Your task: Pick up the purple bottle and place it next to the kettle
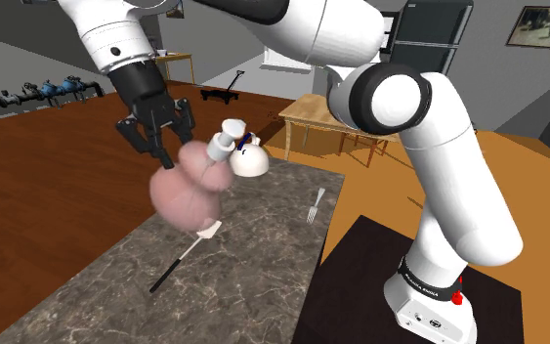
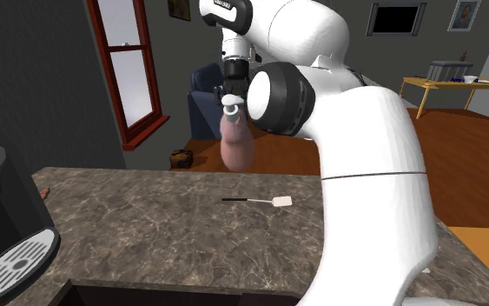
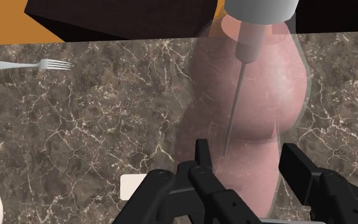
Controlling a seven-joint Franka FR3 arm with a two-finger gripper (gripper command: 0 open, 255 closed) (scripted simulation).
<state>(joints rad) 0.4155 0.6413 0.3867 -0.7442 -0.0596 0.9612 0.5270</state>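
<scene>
Pink bottle aloft in the gripper's narrow clasp.

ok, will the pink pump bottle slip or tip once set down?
The bottle looks smooth and bulged, so it may pivot in the gripper. See-through with the dip tube showing: probably light. Tall with a pump head: could tip.

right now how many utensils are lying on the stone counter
2: a fork near the counter edge toward the stand, and a black-handled spatula lying just below the lifted pink bottle. The arm may hide more.
</scene>
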